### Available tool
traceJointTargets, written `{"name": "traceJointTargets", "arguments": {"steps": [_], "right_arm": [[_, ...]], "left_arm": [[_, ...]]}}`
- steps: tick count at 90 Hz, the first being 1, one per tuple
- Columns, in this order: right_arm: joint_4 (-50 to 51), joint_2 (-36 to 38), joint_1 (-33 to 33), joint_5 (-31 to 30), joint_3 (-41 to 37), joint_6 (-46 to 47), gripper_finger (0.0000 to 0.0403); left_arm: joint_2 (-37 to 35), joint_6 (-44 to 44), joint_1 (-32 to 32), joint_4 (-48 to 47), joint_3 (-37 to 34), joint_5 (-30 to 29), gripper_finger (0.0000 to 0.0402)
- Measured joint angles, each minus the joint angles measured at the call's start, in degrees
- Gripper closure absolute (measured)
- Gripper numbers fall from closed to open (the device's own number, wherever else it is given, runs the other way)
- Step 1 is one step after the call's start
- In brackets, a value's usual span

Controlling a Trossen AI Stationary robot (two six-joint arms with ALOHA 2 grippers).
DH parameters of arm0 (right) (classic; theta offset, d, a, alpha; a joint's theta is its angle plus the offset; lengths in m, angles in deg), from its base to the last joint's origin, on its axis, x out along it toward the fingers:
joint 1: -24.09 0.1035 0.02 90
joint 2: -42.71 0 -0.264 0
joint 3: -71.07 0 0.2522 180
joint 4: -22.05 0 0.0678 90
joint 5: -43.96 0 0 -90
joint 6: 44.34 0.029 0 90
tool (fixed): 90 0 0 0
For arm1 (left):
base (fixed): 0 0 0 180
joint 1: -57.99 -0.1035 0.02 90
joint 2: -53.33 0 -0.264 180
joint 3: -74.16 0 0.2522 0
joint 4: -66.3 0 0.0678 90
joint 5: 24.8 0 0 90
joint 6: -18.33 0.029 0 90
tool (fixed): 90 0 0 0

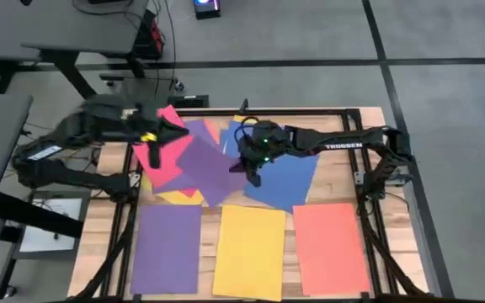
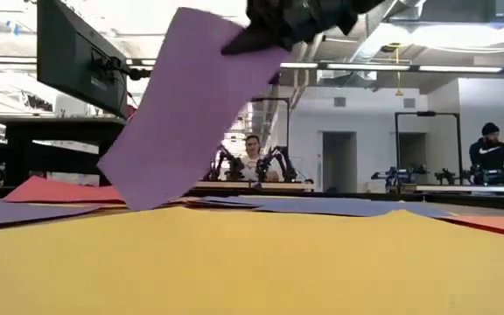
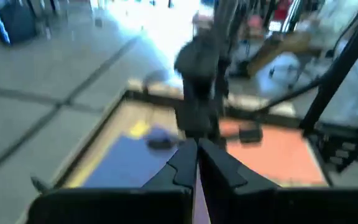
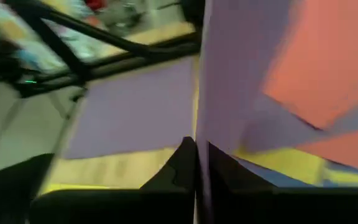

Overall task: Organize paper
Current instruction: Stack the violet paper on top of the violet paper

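A loose heap of paper lies at the table's middle: blue sheets [image 1: 286, 172], yellow [image 1: 179, 197] and others. My right gripper [image 1: 251, 171] is shut on a purple sheet [image 1: 205, 168], which hangs slanted in the low view [image 2: 186, 105]. My left gripper [image 1: 173, 133] is shut on nothing, above the heap's left. Along the near edge, three single sheets lie flat side by side: purple [image 1: 168, 248], yellow [image 1: 249, 251] and orange-red [image 1: 329, 246]. My left gripper holds nothing between its two fingers. My right gripper pinches the purple sheet's raised edge [image 4: 201, 155] between its two fingers, from above. The sheet hangs slanted below the fingers [image 2: 269, 35]. Its lower end [image 2: 134, 203] reaches down to the heap.
Black frame rails [image 1: 369, 181] run along the table's sides and far edge. Bare wood [image 1: 335, 181] shows between the heap and the right rail. Beyond the table, people sit at other benches [image 2: 252, 153].
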Motion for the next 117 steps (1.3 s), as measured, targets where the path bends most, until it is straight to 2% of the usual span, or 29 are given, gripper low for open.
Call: {"name": "traceJointTargets", "arguments": {"steps": [22, 39, 59, 89, 108, 117], "right_arm": [[-0.42, -4.21, 4.17, 8.54, 8.02, 3.61, 0.0403], [-6.19, -8.71, 6.14, 14.58, 13.19, 7.67, 0.0403], [-9.77, -20.62, 7.94, 22.08, 23.64, 10.35, 0.0403], [-9.59, -39.2, 10.51, 39.66, 40.67, 10.33, 0.0403], [-9.0, -43.5, 8.85, 39.44, 45.36, 11.86, 0.0403], [-8.61, -43.2, 6.95, 35.69, 45.54, 11.83, 0.0403]], "left_arm": [[-3.25, 0.34, 0.0, -1.68, 3.35, 0.0, 0.0402], [-3.82, 0.46, 0.0, -7.53, 3.3, -0.02, 0.0402], [-3.22, 0.18, 0.0, -12.54, 3.23, -0.07, 0.0402], [-3.5, -0.22, 0.0, -15.8, 3.23, -0.11, 0.0402], [-3.48, -0.22, 0.0, -17.14, 3.23, -0.11, 0.0402], [-3.3, -0.22, 0.0, -17.17, 3.23, -0.1, 0.0402]]}}
